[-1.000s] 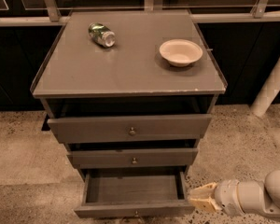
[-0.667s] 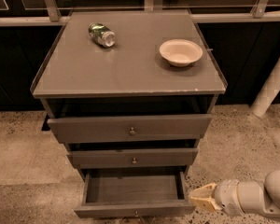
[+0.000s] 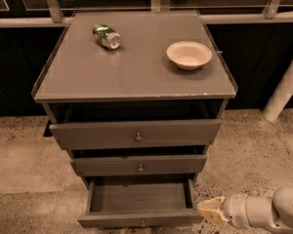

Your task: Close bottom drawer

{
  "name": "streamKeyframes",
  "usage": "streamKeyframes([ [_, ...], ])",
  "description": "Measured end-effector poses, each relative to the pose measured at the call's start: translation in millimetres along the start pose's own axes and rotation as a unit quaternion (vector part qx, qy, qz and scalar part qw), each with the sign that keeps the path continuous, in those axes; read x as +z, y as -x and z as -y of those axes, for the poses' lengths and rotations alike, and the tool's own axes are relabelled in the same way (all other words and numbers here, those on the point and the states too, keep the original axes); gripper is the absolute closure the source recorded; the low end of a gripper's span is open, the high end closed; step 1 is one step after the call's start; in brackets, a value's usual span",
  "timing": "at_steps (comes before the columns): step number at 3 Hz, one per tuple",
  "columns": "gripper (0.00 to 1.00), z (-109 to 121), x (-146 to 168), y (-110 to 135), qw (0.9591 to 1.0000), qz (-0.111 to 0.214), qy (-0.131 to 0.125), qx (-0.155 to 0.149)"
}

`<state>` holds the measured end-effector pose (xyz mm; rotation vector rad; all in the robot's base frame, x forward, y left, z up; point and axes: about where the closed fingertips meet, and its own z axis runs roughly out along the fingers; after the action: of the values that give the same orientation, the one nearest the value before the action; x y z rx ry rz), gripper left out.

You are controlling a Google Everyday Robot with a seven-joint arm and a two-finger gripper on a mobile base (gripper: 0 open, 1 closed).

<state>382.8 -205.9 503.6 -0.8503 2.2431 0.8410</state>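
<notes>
The bottom drawer of the grey cabinet is pulled out, its inside bare, its narrow front with a small knob at the frame's lower edge. My gripper reaches in from the lower right on a white arm. Its yellowish tip sits just right of the drawer's front right corner, close to it; contact cannot be made out.
The top drawer and middle drawer are above it, slightly pulled out. On the cabinet top lie a tipped green can and a white bowl. A white post stands at the right. Speckled floor surrounds the cabinet.
</notes>
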Motion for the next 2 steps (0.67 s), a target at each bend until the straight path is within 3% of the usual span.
streamKeyframes([
  [2,1.0,54,53,-46,0.9987,0.002,0.021,0.047],
])
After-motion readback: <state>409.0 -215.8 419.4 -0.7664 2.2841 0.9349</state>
